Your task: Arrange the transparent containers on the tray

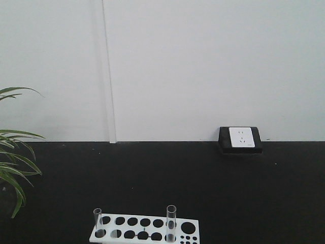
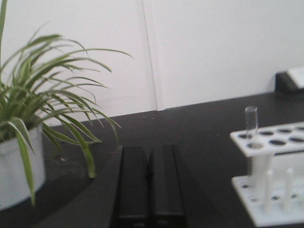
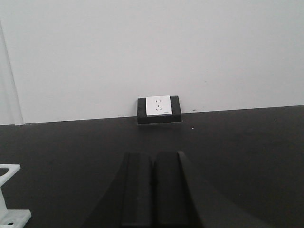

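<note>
Left to right: a potted plant [image 2: 42, 118] stands left of the left gripper [image 2: 149, 185], whose jaws are pressed together on nothing. Ahead and to their right, the left test tube [image 1: 98, 222] and right test tube [image 1: 171, 222] stand upright in a white rack [image 1: 147, 230], which lies left of the right gripper [image 3: 153, 190], likewise closed and empty. The pick likely calls for parting the jaws, pinching a tube lightly above the rack and lifting it straight up. The black table [image 1: 203, 178] meets a white wall [image 1: 203, 61] bearing a socket [image 3: 159, 108] dead ahead of the right jaws; the tray is the white rack.
</note>
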Available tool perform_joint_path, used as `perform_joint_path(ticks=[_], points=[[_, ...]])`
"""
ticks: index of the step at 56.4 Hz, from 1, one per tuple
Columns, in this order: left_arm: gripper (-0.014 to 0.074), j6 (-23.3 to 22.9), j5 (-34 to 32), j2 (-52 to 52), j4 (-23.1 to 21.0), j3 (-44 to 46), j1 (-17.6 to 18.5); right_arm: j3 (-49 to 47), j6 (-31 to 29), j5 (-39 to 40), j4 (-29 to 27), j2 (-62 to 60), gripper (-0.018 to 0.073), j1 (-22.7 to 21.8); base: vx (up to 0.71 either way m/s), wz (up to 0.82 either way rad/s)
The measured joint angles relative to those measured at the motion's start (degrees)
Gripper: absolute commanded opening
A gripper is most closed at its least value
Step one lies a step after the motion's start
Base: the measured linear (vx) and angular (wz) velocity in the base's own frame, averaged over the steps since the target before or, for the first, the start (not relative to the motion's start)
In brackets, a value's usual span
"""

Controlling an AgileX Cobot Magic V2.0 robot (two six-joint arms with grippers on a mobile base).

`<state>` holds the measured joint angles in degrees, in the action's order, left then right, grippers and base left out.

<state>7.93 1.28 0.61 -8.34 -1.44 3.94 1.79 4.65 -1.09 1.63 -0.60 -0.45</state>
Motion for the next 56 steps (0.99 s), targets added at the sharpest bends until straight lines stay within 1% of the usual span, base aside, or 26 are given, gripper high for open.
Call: perform_joint_path(ticks=[6,15,23,27,30,35,42,47,56], points=[[0.0000,-2.63,-0.07,0.00,-1.00,0.00,0.00,0.00,0.17,0.00,0.00,0.00,-0.0011,0.00,0.00,0.00],[0.0000,-3.13,-2.69,0.00,-1.10,0.00,0.00,0.00,0.17,1.09,0.00,0.00,-0.0011,0.00,0.00,0.00],[0.0000,-4.31,-6.56,0.00,-1.76,0.00,0.00,0.00,0.42,6.49,0.00,0.00,-0.0011,0.00,0.00,0.00],[0.0000,-5.59,-6.09,0.00,-2.06,0.34,0.00,-0.48,1.04,8.35,0.00,0.00,-0.0011,0.00,0.00,0.00],[0.0000,-5.80,-3.56,0.00,-2.11,1.79,0.00,-1.98,1.36,8.18,0.00,0.00,-0.0011,0.00,0.00,0.00],[0.0000,-5.39,-0.65,0.00,-2.06,7.45,0.00,-8.36,1.35,6.72,0.47,0.00,-0.0011,0.00,0.00,0.00],[0.0000,-2.92,-0.41,-2.93,-1.29,18.80,0.00,-21.14,1.35,4.35,2.57,4.41,-0.0011,0.00,0.00,0.00],[0.0000,-2.15,-0.67,-9.71,-1.03,27.86,0.00,-30.15,1.35,3.16,4.75,10.39,-0.0011,0.00,0.00,0.00],[0.0000,-1.75,-0.74,-23.71,-0.98,39.82,0.00,-40.44,1.35,4.47,7.49,23.35,-0.0011,0.00,0.00,0.00]])
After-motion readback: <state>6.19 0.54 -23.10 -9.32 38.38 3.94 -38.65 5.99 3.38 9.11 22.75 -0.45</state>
